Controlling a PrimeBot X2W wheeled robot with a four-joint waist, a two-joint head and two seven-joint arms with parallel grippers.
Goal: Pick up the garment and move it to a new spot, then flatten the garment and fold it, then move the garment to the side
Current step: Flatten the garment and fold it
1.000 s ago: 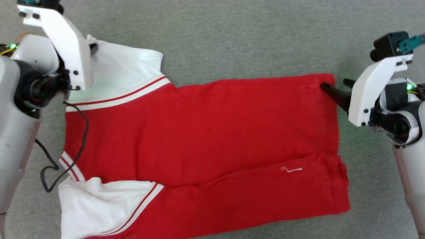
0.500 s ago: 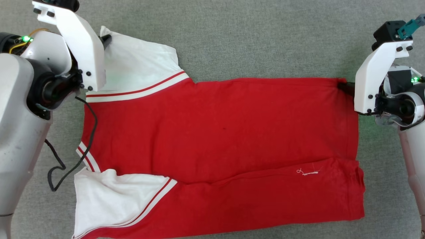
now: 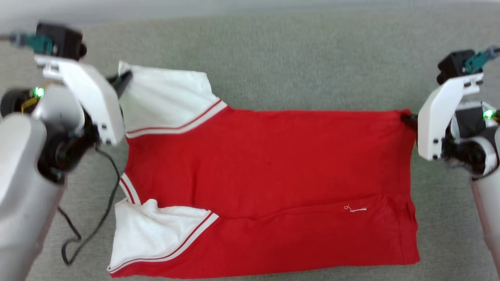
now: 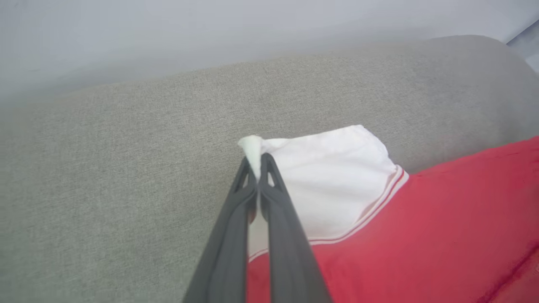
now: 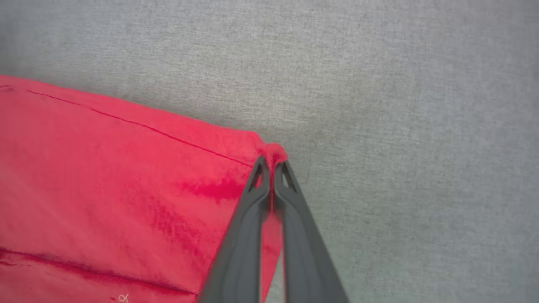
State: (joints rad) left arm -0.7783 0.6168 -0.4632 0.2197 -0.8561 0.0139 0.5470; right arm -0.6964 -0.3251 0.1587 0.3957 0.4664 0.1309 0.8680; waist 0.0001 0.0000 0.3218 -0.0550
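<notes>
Fold step in hand. Garment (image 3: 269, 164) lies spread on grey upholstered surface (image 3: 297, 58). Left gripper (image 4: 256, 162) has its fingers pinched on the garment's far white sleeve corner, right gripper (image 5: 273, 165) on its far hem corner. Next move likely: lift both evenly and carry the far edge over the near edge.

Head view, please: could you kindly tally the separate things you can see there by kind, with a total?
Red jersey T-shirt: 1
Grippers: 2, the left gripper and the right gripper, each shut on a corner of the shirt
Black cable: 1
Total: 4
</notes>
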